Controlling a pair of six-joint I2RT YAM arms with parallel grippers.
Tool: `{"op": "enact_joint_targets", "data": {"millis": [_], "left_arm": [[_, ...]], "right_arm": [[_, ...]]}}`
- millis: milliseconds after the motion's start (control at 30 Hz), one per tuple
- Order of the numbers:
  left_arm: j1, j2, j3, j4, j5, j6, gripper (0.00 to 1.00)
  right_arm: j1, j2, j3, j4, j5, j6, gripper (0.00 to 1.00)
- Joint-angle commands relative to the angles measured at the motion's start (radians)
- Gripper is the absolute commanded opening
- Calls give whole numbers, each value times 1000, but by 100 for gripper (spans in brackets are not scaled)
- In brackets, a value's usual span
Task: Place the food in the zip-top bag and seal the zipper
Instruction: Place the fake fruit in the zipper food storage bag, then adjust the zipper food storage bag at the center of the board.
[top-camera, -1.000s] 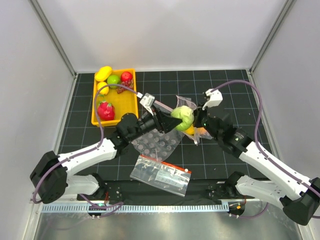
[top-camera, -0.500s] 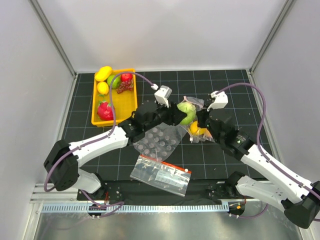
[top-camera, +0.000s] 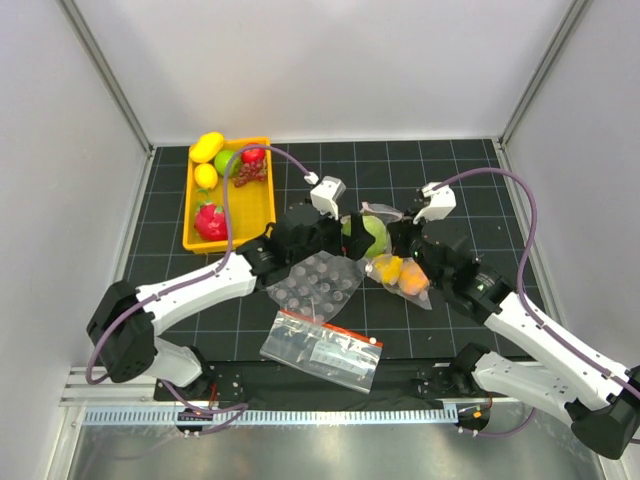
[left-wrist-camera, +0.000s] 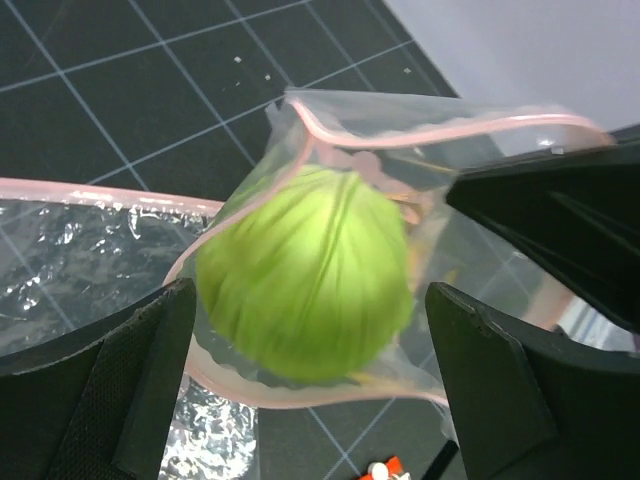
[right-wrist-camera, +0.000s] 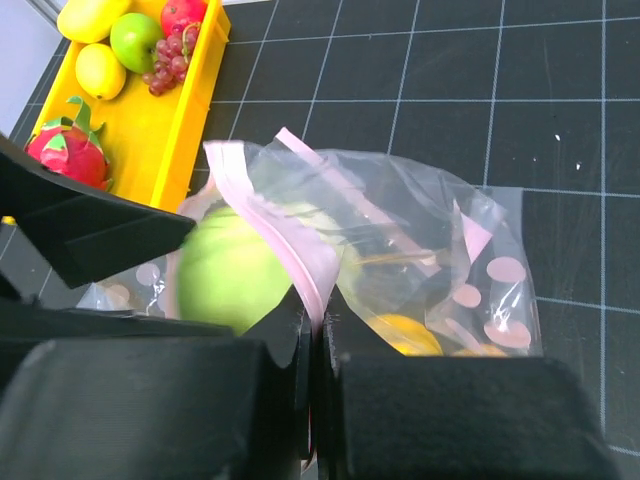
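The right gripper (right-wrist-camera: 316, 335) is pinched together on the pink zipper (right-wrist-camera: 288, 245) of the clear bag (right-wrist-camera: 440, 235), which lies mid-surface (top-camera: 460, 170) holding yellow and orange pieces (top-camera: 403, 275). The left gripper (left-wrist-camera: 310, 300) is spread apart around a green cabbage (left-wrist-camera: 300, 270) sitting in the bag's mouth. A yellow tray (top-camera: 262, 200) stands farther back.
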Motion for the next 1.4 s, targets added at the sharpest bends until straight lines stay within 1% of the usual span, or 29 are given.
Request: {"op": "enact_joint_targets", "data": {"millis": [0,67,233,267,400,467,500,533,700,767,900,967,1000,1067,1100,1133,1167,1200,1233,1267,1333,1367], "left_arm": [[5,-96,-11,40,37,1,100],[5,-115,-17,51,84,-2,100],[4,-190,-53,60,67,8,100],[5,-199,-53,50,17,11,100],[5,-198,-39,-32,-107,27,100],[5,-161,1,-92,-123,33,100],[5,-147,16,-146,-123,30,100],[4,-135,38,-159,-118,24,99],[5,-84,49,-174,-104,10,96],[4,-57,67,-185,-82,8,94],[5,-31,85,-202,-17,-1,88],[5,-23,90,-199,23,-13,82],[4,-15,90,-196,32,-16,76],[2,2,95,-193,55,-19,70],[2,11,104,-193,55,-24,62],[2,35,111,-193,85,-24,55],[2,45,118,-193,96,-25,46],[0,54,122,-193,121,-25,19],[2,49,127,-193,132,-25,5],[-1,33,121,-187,133,-25,0],[0,-18,77,-144,118,-18,0],[0,-91,61,-132,104,-10,0]], "right_arm": [[3,-7,13,79,1,10,1],[3,-3,15,77,-1,10,1],[2,-1,18,71,4,13,1],[2,-1,18,71,5,11,1],[2,-6,15,71,11,13,1],[2,-10,12,72,20,15,1],[2,-13,12,72,25,15,1],[2,-15,12,71,33,16,1],[2,-32,3,72,92,34,1],[2,-47,-6,72,137,50,1],[3,-71,-22,83,195,62,1],[2,-73,-23,83,212,67,1],[2,-73,-22,82,214,67,1],[0,-72,-23,82,214,68,1],[2,-71,-23,83,214,68,1],[2,-71,-23,83,211,68,1],[2,-71,-25,83,208,67,1],[3,-71,-25,83,206,65,1],[2,-71,-25,85,201,67,1],[2,-70,-26,86,195,62,1],[2,-53,-28,99,154,42,1],[2,-42,-23,105,137,41,1]]}}
